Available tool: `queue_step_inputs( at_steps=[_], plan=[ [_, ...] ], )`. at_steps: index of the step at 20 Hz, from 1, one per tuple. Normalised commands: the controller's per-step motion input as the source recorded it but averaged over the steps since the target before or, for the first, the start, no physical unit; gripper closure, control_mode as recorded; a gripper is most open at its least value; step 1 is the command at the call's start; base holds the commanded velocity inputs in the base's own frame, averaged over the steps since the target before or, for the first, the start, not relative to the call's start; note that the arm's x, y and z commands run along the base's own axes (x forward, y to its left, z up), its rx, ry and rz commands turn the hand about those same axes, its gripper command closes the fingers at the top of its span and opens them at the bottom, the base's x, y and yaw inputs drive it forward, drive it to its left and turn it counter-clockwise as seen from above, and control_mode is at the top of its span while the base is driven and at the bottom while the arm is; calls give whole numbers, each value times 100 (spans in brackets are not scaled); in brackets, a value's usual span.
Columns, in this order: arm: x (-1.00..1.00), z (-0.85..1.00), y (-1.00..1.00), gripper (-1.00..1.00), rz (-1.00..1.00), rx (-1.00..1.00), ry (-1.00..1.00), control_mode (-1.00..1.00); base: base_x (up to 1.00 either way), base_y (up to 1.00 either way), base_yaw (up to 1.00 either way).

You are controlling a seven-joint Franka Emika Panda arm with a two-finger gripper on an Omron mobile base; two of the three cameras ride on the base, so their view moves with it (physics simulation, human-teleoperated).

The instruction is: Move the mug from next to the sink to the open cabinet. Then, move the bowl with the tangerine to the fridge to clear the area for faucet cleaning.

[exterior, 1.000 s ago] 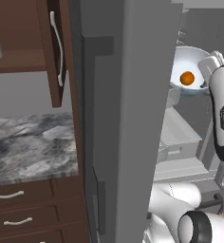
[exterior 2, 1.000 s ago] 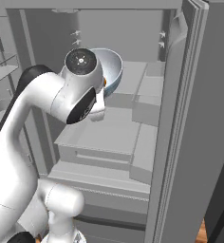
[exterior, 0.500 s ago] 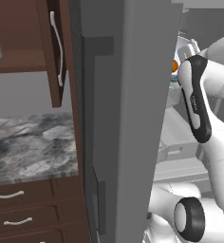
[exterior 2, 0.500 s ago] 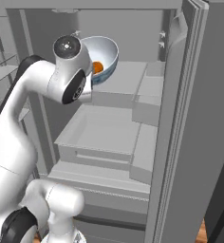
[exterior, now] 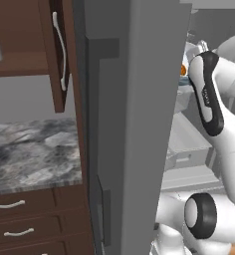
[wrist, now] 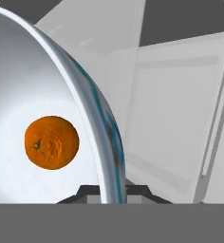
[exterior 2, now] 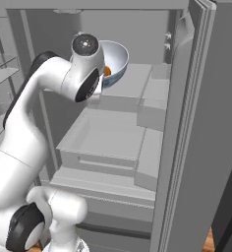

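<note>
since the earlier frame the arm has carried the bowl (exterior 2: 114,60) deeper into the fridge (exterior 2: 137,138). arm bent, reaching forward at upper-shelf height. gripper (wrist: 115,190) clamped on the bowl's rim; tangerine (wrist: 51,142) inside the bowl, beside the jaws.

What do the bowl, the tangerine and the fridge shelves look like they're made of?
The bowl looks like glazed ceramic: smooth white inside, with a thin rim that has teal streaks on the outside. The tangerine has a dimpled, matte orange peel, like real fruit. The fridge shelves look like pale matte plastic, though flat rendering leaves that open.
</note>
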Motion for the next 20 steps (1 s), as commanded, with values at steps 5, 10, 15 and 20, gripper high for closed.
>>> queue_step_inputs(
  at_steps=[5, 10, 15, 20],
  plan=[
    [45, -12, 0, 100, 0, 0, 0, -100, 0, 0, 0],
    [62, -6, 0, 100, 0, 0, 0, -100, 0, 0, 0],
    [79, -29, 0, 100, 0, 0, 0, -100, 0, 0, 0],
    [86, -29, 0, 100, 0, 0, 0, -100, 0, 0, 0]
  ],
)
